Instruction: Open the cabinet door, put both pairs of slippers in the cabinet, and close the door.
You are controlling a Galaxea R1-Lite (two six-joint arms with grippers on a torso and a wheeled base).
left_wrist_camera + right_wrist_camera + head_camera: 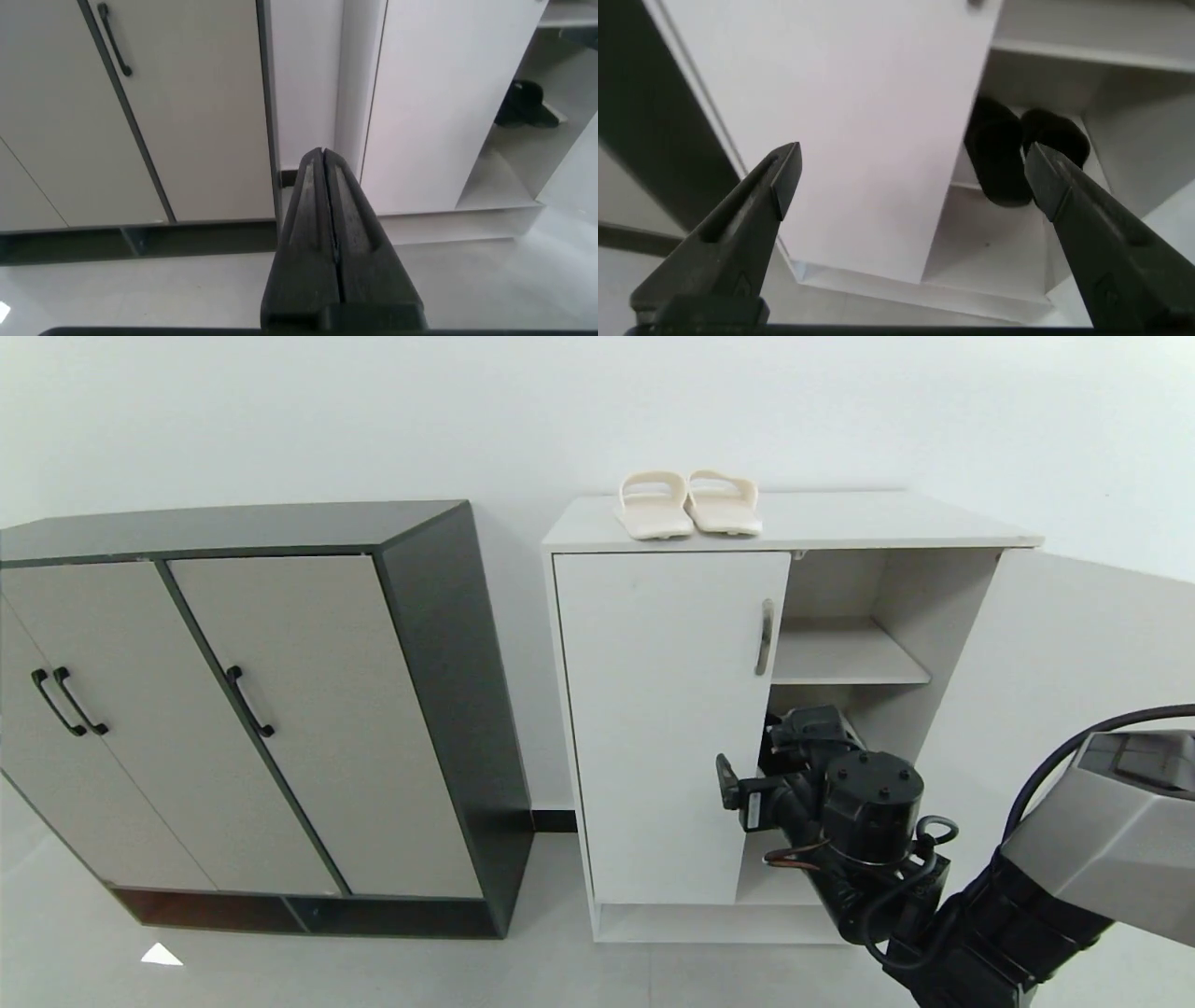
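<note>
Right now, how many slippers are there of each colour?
Cream slippers, on top of the white cabinet: 2
Black slippers, inside the white cabinet: 2
Total: 4

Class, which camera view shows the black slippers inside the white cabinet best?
Right wrist view: both black slippers lie side by side, close up. Left wrist view shows them far off; in the head view the right arm blocks them.

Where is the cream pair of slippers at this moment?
In the head view the cream slippers lie side by side on top of the white cabinet, toward its left end, above the shut door.
</note>
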